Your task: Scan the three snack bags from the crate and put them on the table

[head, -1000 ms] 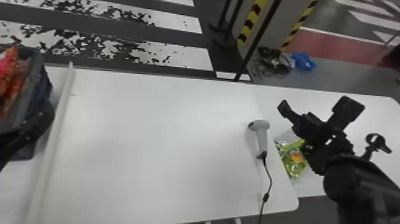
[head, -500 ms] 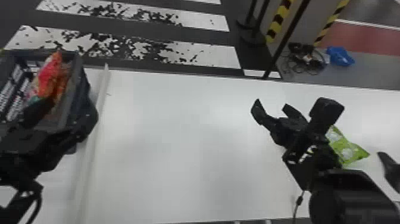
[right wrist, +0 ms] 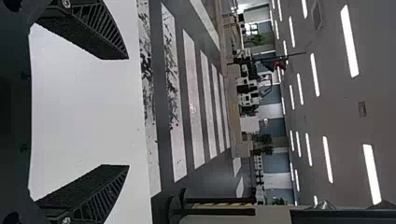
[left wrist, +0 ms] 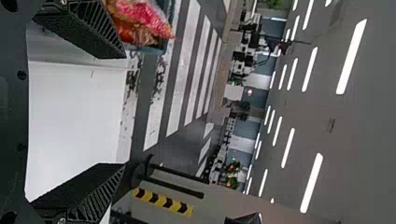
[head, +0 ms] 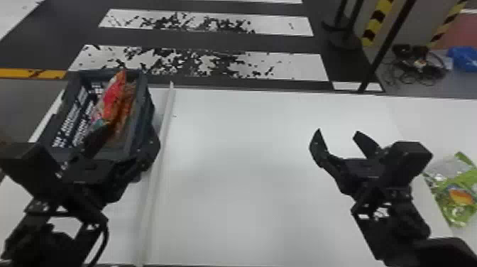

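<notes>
A dark grey-blue plastic crate with slotted walls [head: 142, 88] stands at the left of the white flat-topped table [head: 241, 159], and in it leans a glossy red and orange plastic snack bag [head: 113, 101] (whether other bags lie against it, I cannot tell). The black two-fingered left gripper [head: 132, 131] overlaps the crate's near end in the head view, though whether it touches the crate is unclear. Its claw is released, the two ridged fingers [left wrist: 100, 32] standing wide apart, and the left wrist view shows the red bag past one of them. The matching black right gripper [head: 337, 133] is over the right part of the table, also released, its fingers [right wrist: 95, 35] spread with white tabletop showing between them. A green plastic snack bag [head: 458, 209] with an orange patch on its front lies on the white surface farther right (cut off by the head view's edge). A long white strip [head: 164, 131] runs along the table, just beside the crate.
</notes>
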You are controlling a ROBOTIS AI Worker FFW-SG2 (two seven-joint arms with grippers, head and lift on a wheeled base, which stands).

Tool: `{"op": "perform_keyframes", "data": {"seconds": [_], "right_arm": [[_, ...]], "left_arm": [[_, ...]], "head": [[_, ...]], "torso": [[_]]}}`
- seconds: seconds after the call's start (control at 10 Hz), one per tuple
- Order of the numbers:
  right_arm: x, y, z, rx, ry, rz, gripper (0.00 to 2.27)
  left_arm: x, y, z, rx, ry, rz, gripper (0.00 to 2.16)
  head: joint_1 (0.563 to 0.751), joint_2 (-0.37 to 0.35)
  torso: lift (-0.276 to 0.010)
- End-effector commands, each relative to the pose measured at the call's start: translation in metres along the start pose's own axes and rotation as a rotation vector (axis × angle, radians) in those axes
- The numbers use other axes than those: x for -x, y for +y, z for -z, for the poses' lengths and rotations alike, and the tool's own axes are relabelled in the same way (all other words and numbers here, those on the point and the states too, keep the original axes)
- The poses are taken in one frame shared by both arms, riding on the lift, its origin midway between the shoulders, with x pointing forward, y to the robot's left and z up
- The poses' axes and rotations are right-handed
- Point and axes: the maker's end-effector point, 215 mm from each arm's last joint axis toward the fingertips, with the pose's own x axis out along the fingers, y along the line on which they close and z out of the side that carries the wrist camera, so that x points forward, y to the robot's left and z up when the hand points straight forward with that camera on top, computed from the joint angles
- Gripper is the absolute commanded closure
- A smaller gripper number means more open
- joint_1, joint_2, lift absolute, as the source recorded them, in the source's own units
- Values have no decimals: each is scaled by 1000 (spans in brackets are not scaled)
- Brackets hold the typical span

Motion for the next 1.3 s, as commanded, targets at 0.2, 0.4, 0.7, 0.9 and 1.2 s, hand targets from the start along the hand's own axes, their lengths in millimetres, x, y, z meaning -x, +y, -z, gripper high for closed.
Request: {"op": "perform_keyframes", "data": {"seconds": [0.2, 0.4, 0.7, 0.9, 1.2], "right_arm": [[9, -4, 16, 44, 29, 8, 49], [13, -10, 28, 81, 53, 17, 49], [14, -20, 39, 105, 65, 23, 49], [10, -24, 39, 106, 58, 23, 49], [5, -26, 39, 102, 54, 18, 49]], "left_arm": [[-53, 49, -47, -90, -104, -70, 36], [-95, 60, -42, -115, -96, -108, 36], [-134, 53, -24, -161, -54, -148, 36], [-138, 68, 2, -182, 35, -195, 36], [-123, 100, 16, -214, 78, -264, 36]], "head": [[695, 41], [695, 56], [695, 43], [695, 29], [695, 41]], "torso": [[-94], [-94], [-94], [-94], [-94]]}}
